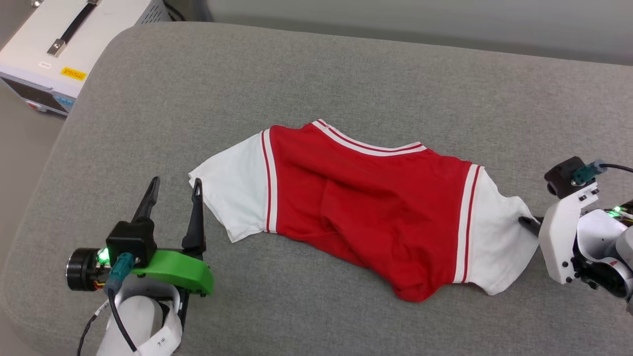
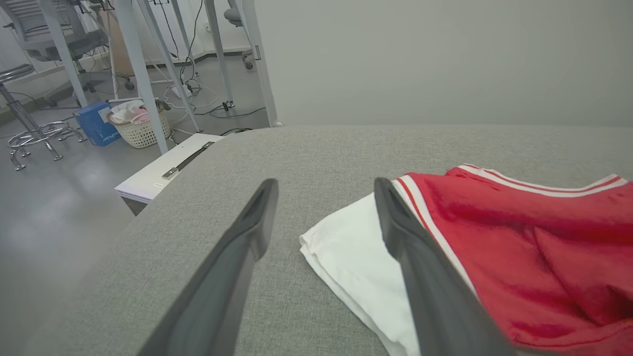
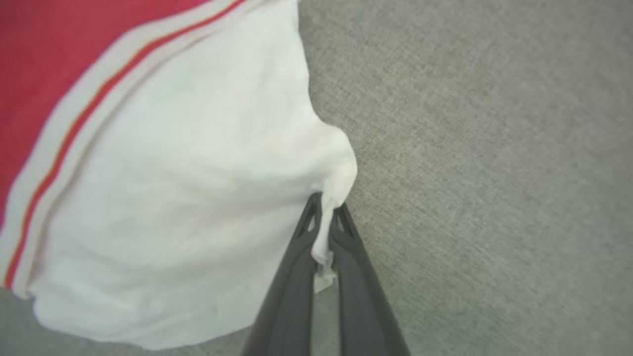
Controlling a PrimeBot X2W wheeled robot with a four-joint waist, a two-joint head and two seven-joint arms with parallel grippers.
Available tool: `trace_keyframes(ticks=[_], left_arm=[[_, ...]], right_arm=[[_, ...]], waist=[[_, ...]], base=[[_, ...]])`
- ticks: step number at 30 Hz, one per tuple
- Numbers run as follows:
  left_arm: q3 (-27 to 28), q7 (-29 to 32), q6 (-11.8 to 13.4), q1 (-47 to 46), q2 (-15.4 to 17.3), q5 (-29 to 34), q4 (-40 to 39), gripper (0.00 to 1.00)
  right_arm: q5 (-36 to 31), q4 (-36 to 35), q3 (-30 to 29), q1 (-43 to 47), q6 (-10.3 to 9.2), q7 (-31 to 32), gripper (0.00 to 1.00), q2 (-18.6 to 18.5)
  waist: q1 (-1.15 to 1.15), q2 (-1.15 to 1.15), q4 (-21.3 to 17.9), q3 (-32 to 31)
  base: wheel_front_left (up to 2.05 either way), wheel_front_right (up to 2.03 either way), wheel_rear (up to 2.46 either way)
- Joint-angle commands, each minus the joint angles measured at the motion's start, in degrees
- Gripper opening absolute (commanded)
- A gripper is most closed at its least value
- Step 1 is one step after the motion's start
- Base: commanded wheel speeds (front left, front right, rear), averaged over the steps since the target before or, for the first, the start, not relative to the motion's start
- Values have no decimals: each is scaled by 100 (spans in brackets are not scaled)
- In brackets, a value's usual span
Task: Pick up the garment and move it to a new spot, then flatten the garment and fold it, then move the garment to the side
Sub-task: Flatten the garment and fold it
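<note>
The garment (image 1: pixel 366 198), a red shirt with white sleeves and striped trim, lies spread across the grey cushion (image 1: pixel 346 74). My left gripper (image 1: pixel 174 189) stands open at the edge of the left white sleeve (image 2: pixel 346 252), one finger (image 2: pixel 415 257) over the cloth and the other (image 2: pixel 237 257) over bare cushion. My right gripper (image 3: pixel 324 207) is shut on a pinched fold at the edge of the right white sleeve (image 3: pixel 188 198); in the head view its dark tip (image 1: pixel 528 223) meets the sleeve's right edge.
A white box with a black handle (image 1: pixel 64 39) stands past the cushion's far left corner. In the left wrist view, a floor with a basket (image 2: pixel 138 128), a blue box (image 2: pixel 94 123), metal legs and a stool lies beyond the cushion edge.
</note>
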Motion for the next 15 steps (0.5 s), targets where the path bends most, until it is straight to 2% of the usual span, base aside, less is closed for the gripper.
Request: trace_keyframes(ticks=[1, 8, 12, 15], left_arm=[[47, -34, -62, -168, 63, 59, 42, 100], [148, -34, -477, -726, 335, 64, 353, 100], [34, 16, -670, -1246, 608, -40, 731, 100], [-185, 314, -757, -1759, 890, -191, 974, 100]], right_arm=[[32, 18, -58, -75, -5, -137, 0, -55], [66, -288, -442, -1, -5, -498, 0, -387], [58, -453, -670, 143, -5, -505, 0, -521], [-2, -594, -837, 262, -5, -475, 0, -588]], waist=[[0, 0, -95, -113], [0, 0, -252, -183], [0, 0, -320, -141], [0, 0, -374, -80]], base=[[0, 0, 0], [0, 0, 0], [0, 0, 0], [0, 0, 0]])
